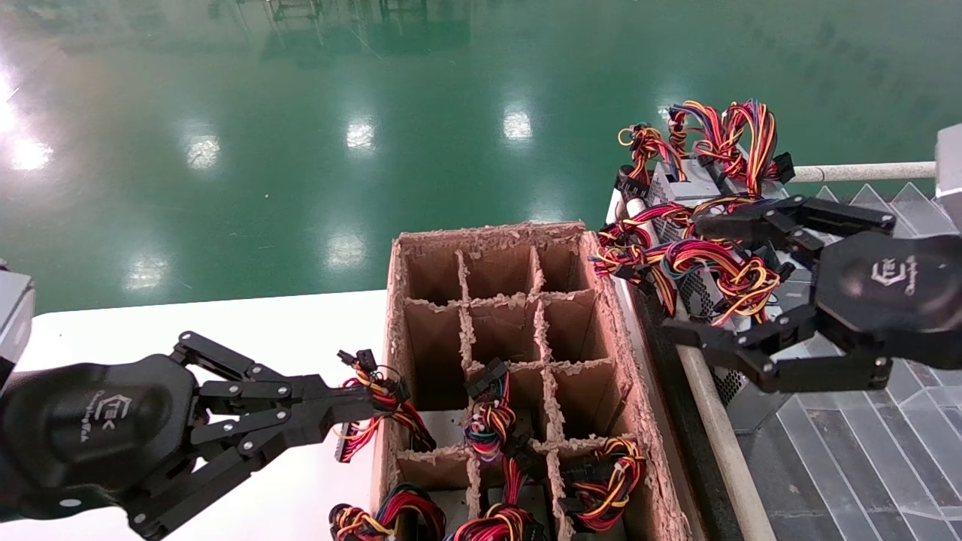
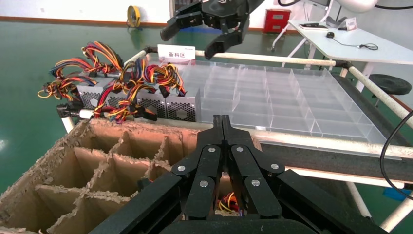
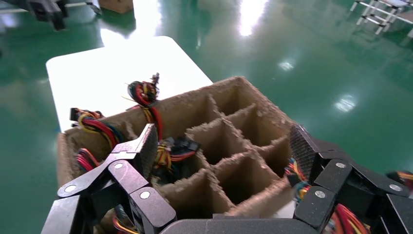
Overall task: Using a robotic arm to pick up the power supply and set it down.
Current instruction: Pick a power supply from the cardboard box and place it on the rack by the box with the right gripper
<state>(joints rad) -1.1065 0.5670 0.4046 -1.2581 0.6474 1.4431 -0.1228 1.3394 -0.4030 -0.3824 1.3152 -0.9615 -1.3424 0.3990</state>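
— What is held in the cardboard divider box (image 1: 601, 315)?
— Wire bundles (image 1: 488, 428) are seen in its near cells; the far cells are empty.
— And the grippers?
— The right gripper (image 1: 680, 278) is spread open above the power supply (image 1: 699, 289) on the rack of clear trays (image 1: 849, 451). The left gripper (image 1: 376, 409) is closed beside the box.

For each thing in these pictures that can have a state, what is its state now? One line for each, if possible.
left gripper: shut, holding a wire bundle, beside the box's left wall
right gripper: open, over the rack's power supplies
cardboard divider box: open-topped, far cells empty, near cells hold wired units
power supplies on rack: lying side by side, not gripped
clear tray: compartments empty
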